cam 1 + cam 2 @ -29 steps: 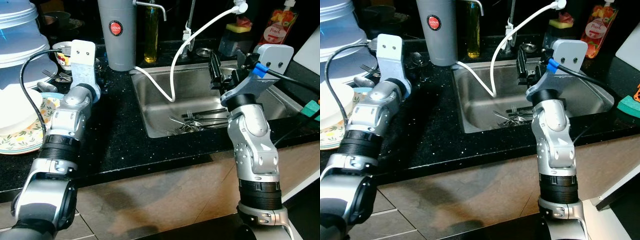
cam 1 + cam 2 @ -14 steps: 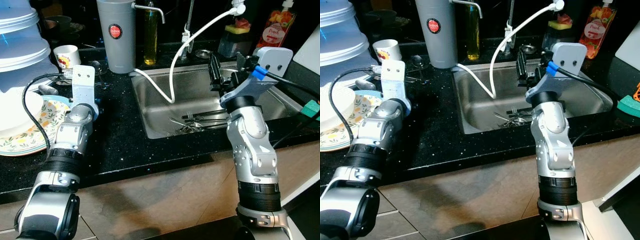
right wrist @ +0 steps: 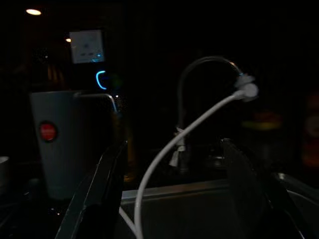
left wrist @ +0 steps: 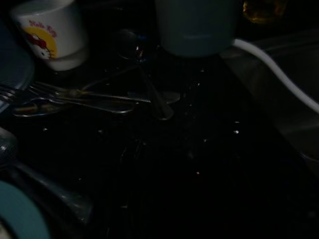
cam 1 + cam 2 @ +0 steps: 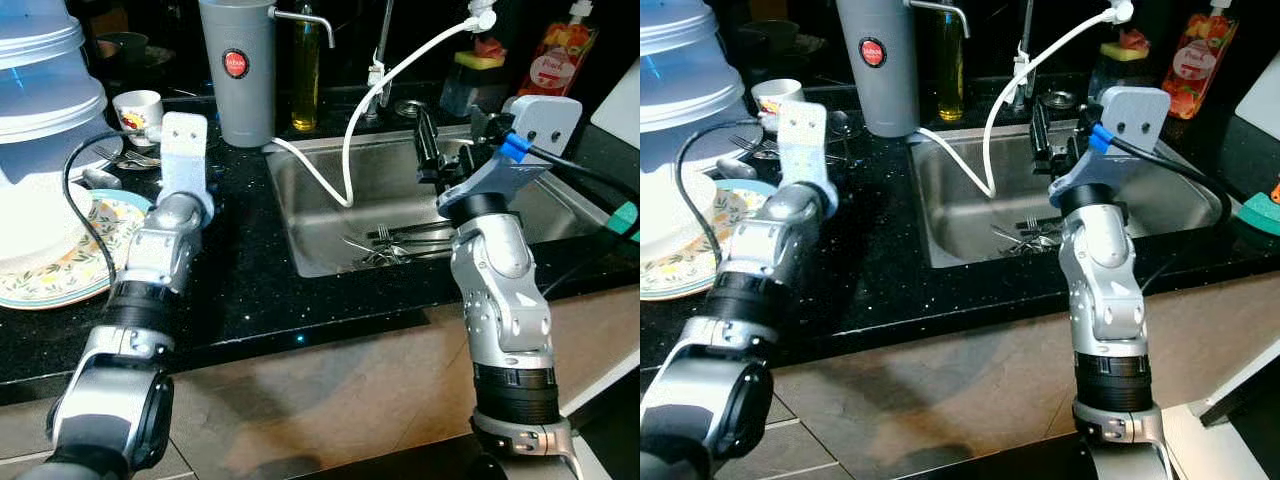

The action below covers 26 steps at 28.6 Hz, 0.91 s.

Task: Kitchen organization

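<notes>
The steel sink (image 5: pixel 320 200) fills the frame's centre, forks (image 5: pixel 395 243) lying in its basin under a white hose (image 5: pixel 385 85). The right gripper (image 3: pixel 172 199) hangs above it, fingers spread wide and empty in the wrist view. At upper left, the left arm's wrist view reveals a cartoon mug (image 4: pixel 47 32) beside scattered cutlery (image 4: pixel 99 97) on the black counter (image 5: pixel 240 280); I cannot tell how the left gripper's fingers stand.
</notes>
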Motion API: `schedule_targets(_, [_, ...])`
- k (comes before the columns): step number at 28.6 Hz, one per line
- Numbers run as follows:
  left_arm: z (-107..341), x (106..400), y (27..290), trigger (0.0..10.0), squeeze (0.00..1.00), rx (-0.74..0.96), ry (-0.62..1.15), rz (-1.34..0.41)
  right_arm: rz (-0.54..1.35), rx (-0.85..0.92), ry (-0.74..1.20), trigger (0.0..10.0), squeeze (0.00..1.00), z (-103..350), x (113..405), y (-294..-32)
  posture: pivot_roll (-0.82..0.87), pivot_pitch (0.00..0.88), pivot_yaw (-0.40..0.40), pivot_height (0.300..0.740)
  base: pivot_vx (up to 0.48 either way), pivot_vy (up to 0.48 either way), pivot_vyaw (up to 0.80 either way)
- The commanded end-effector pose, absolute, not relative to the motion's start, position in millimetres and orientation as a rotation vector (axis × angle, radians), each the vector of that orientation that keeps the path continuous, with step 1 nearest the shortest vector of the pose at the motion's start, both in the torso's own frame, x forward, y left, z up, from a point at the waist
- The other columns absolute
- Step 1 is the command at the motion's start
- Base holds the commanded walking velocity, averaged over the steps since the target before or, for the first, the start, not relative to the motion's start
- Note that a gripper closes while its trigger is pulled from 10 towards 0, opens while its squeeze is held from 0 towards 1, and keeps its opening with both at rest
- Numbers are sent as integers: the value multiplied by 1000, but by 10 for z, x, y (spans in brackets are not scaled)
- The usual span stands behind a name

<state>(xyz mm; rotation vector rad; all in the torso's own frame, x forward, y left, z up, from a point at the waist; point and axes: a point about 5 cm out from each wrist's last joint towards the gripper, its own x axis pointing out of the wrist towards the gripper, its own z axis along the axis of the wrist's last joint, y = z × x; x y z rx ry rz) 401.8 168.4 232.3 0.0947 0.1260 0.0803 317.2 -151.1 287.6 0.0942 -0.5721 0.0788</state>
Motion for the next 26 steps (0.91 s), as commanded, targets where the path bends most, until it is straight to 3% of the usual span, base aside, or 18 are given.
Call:
schedule_targets(1, [2305,4080,1663,10000,0,96,145,72,84,94,-571,10000,0,2892,3123,-1488,-6,0,17,740,0,0,0])
schedule_targets(6, [2388,4155,1654,10000,0,80,145,65,116,72,-583,10000,0,2947,3089,-1412,-23,20,30,740,0,0,0])
schedule_targets(15, [2483,4215,1848,10000,0,76,150,98,210,50,-615,10000,0,3133,3086,-1296,-31,136,39,740,0,0,0])
schedule_targets(22, [2518,4223,1993,10000,0,256,128,126,228,66,-645,10000,0,3262,2986,-1254,-48,185,49,740,0,0,0])
schedule_targets(24, [2631,4229,1999,10000,0,386,48,125,225,69,-641,10000,0,3246,2948,-1267,-51,185,49,740,0,0,0])
schedule_targets(26, [2723,4228,1984,10000,0,413,-21,125,218,68,-636,10000,0,3230,2942,-1284,-51,183,50,740,0,0,0])
